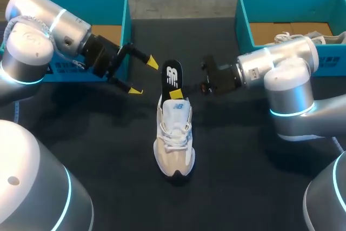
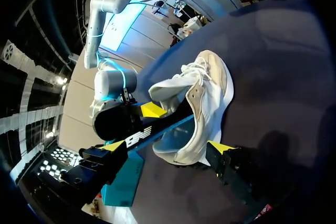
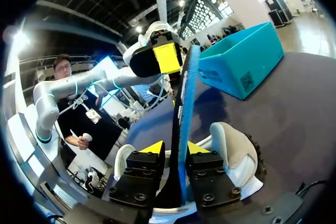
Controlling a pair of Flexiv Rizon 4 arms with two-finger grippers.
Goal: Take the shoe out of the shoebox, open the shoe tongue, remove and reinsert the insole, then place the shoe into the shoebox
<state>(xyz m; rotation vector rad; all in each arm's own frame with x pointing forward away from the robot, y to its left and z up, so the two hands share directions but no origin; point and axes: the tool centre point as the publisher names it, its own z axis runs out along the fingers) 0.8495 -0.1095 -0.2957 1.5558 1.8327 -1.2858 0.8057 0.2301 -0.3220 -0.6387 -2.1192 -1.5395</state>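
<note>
Black table (image 1: 243,187). Teal shoebox (image 1: 111,6) at far left. White shoe (image 1: 174,139) upright mid-table, outside box, toe toward robot. Black insole (image 1: 172,75) stands on end at heel opening, lower end seemingly still inside. Right gripper (image 3: 176,149) closing on insole. Left gripper (image 1: 144,76) beside insole, fingers spread.

A black-topped table (image 1: 232,179) — and a second white shoe (image 1: 331,38) at its far right.

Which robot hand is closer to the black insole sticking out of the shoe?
Right. The right gripper is closing on the insole, one finger each side. The left gripper is open beside it, not touching.
</note>
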